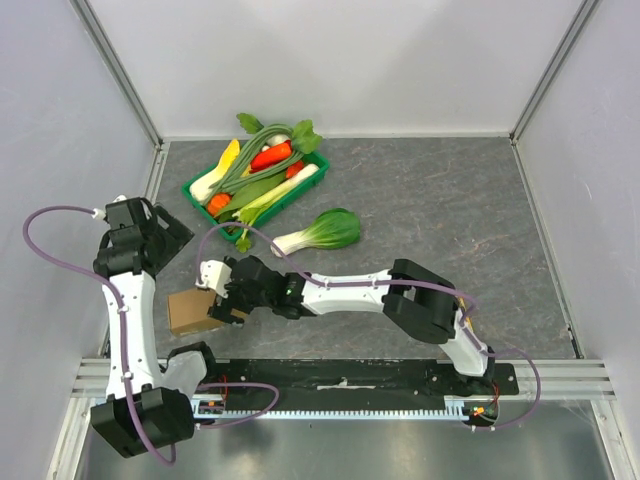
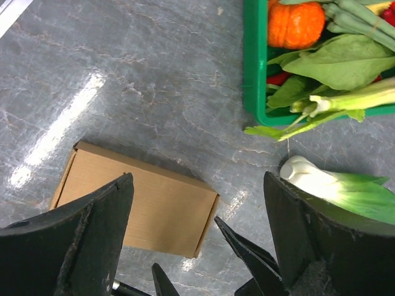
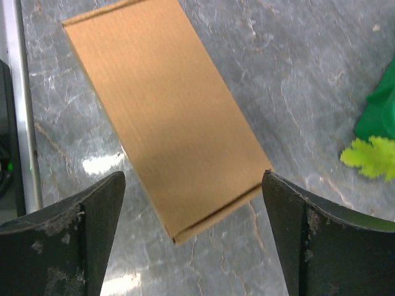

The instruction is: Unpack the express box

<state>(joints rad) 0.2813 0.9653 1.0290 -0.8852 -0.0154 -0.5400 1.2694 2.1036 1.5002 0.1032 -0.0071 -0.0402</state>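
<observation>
The express box is a flat brown cardboard carton, closed, lying on the grey table near the front left. In the right wrist view the box lies slanted, its near end just ahead of the open right gripper, touching neither finger. From above, the right gripper is at the box's right end. The left gripper hovers behind the box, open and holding nothing. In the left wrist view the box sticks out past the left gripper's left finger, and the right gripper's pointed fingertips show beside the box's end.
A bok choy lies on the table to the right of the box, and it also shows as the bok choy in the left wrist view. Behind it stands a green plastic tray filled with vegetables. Grey walls enclose the table.
</observation>
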